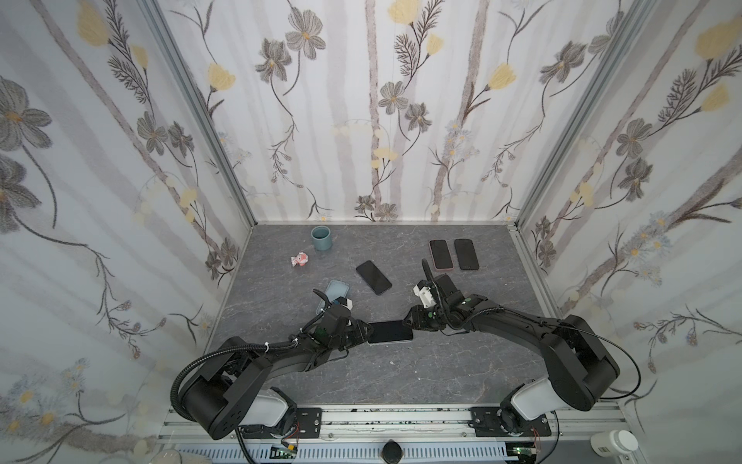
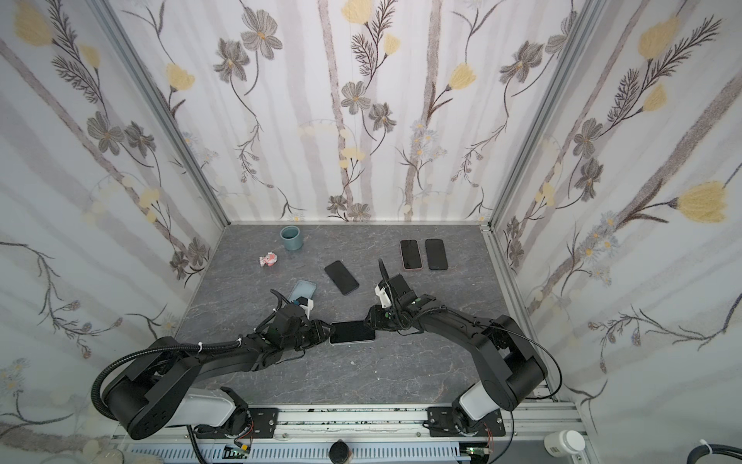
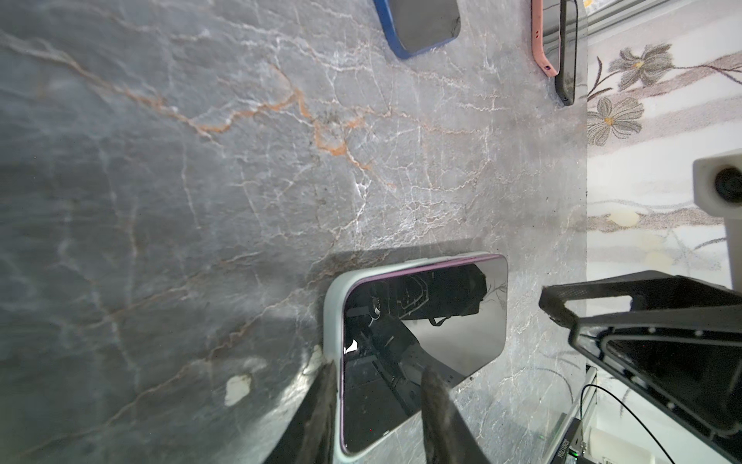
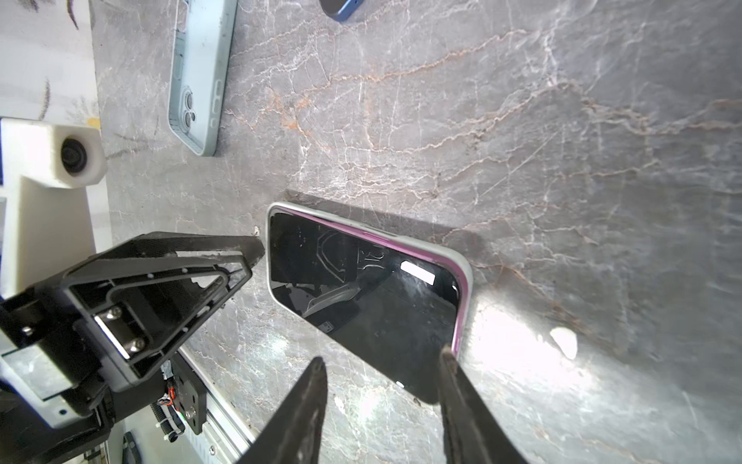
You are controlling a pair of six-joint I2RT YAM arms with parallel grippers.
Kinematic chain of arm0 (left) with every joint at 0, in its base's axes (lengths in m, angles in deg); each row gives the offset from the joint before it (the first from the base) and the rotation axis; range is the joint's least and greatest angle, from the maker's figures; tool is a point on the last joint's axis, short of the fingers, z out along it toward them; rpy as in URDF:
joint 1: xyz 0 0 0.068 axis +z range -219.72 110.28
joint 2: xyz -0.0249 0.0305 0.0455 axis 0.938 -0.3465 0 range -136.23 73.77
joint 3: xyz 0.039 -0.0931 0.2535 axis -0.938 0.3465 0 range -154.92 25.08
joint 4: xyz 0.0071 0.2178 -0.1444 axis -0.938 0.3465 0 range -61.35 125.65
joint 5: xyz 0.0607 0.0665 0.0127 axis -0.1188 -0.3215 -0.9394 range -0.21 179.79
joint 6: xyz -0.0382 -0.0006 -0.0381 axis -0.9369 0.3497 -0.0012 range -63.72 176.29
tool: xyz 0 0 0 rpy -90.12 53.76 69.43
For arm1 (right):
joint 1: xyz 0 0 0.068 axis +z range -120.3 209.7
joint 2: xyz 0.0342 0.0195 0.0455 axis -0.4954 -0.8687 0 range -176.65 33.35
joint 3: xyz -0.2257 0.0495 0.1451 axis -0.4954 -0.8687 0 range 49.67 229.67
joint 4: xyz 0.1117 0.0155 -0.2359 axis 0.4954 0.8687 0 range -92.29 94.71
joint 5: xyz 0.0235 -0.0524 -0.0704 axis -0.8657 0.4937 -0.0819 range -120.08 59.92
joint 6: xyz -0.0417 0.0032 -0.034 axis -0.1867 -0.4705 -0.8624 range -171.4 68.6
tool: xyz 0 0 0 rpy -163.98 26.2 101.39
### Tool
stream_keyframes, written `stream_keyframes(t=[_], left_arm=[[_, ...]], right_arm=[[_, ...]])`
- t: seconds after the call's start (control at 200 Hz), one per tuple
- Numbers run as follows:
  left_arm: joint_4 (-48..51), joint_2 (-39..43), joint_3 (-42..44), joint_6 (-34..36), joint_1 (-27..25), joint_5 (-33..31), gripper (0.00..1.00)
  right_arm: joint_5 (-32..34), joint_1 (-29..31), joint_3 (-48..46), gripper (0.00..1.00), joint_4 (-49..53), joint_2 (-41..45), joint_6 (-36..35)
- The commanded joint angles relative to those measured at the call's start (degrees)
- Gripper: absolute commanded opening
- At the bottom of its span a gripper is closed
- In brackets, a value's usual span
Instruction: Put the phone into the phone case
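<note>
Phone being seated in its case, one end effector at each short end.

On the grey tabletop (image 1: pixel 401 373), front middle: phone (image 1: pixel 390 332) face up in the pale phone case (image 3: pixel 331 321), laid lengthwise left to right. Flanked by the left end effector (image 3: pixel 377 367), narrowly parted astride the case's left rim, and the right end effector (image 4: pixel 382 355), parted wider at the right corner, gripping nothing. Equally near on both sides. Probably not yet pressed home along the near long side. Bare room in front; spare case (image 1: pixel 332 295) and dark phone (image 1: pixel 373 277) behind.
</note>
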Motion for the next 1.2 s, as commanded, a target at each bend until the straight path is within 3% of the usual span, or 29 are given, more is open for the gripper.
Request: stream_keyframes(t=[0.0,0.2,0.5,0.839,1.194], left_arm=[[2.4,1.1,-0.6,2.3,0.1,-2.1,0.35],[3.8,0.7,-1.1,3.7,0.4,-2.0,0.34],[3.1,-2.8,-2.0,3.6,0.5,0.3,0.32],[1.5,-6.0,-2.2,3.0,0.1,2.5,0.25],[0.9,-5.6,-1.4,2.1,-0.1,1.4,0.30]], right_arm=[[1.5,-0.1,0.2,0.46,1.8,1.2,-0.7],[1.4,-1.0,-1.8,0.39,1.9,1.3,-1.3],[-1.4,-1.1,-3.2,0.19,-1.1,-2.1,-1.4],[-3.2,-0.9,-3.8,0.10,-3.1,-3.7,-1.3],[-2.2,-0.9,-4.3,0.12,-2.4,-2.1,-1.2]])
